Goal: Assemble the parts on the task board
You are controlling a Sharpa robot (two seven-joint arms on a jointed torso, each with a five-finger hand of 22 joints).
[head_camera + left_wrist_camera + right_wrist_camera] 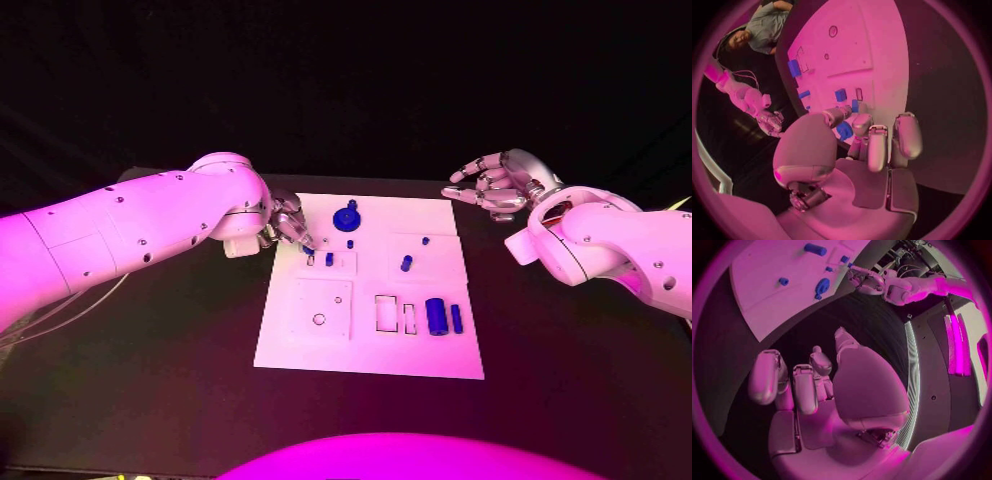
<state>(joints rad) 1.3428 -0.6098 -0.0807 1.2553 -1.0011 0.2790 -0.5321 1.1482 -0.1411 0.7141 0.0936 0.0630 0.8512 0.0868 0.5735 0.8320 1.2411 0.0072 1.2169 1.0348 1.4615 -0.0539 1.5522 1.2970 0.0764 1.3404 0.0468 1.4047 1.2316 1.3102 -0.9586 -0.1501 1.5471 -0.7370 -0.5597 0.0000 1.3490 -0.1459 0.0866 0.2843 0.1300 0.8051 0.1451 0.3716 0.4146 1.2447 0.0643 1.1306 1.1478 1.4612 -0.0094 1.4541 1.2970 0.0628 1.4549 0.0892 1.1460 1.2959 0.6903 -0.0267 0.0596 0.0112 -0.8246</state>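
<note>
Parts [436,316] lie small, rigid and likely light on the task board [303,350] mid-table, best pinched at their sides; left hand [283,228] pinches a blue piece [307,249] at the board's left edge; right hand [498,183] hovers beyond, fingers apart, empty.

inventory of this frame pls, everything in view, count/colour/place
table: 1, black, under everything
task board: 1, white, middle of the table
round knobbed part: 1, blue, far end of the board
small parts: several, blue, across the board's middle
cylinders: 2, blue, lying side by side at the board's near right
left hand: 1, silver, at the board's far left edge, pinching a small blue part
right hand: 1, silver, holds nothing, fingers apart, above the table beyond the board's far right corner
</note>
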